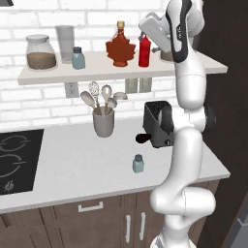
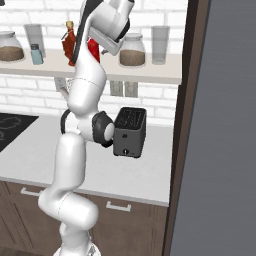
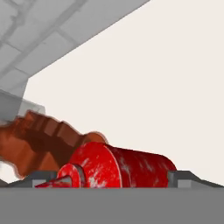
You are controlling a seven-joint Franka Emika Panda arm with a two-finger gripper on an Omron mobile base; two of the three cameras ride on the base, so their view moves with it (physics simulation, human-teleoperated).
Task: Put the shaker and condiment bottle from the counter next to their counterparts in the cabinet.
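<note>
Left base view: the cabinet [image 1: 48,73] shelf carries the maple-leaf syrup bottle [image 1: 120,48] with the red condiment bottle [image 1: 144,51] upright just beside it, gripper [image 3: 113,177] jaws spread wide astride it, while the shaker [image 1: 138,163], likely light, rigid, best pinched mid-body, waits on the counter [image 1: 77,169].

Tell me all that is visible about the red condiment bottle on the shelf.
The condiment bottle is bright red, glossy like plastic, with a cylindrical body and a narrower tapered cap. It stands upright on the pale cabinet shelf board, just right of the leaf-shaped syrup bottle; whether they touch is unclear. In the hand view it lies between the fingertips of the open gripper, which does not clamp it.
</note>
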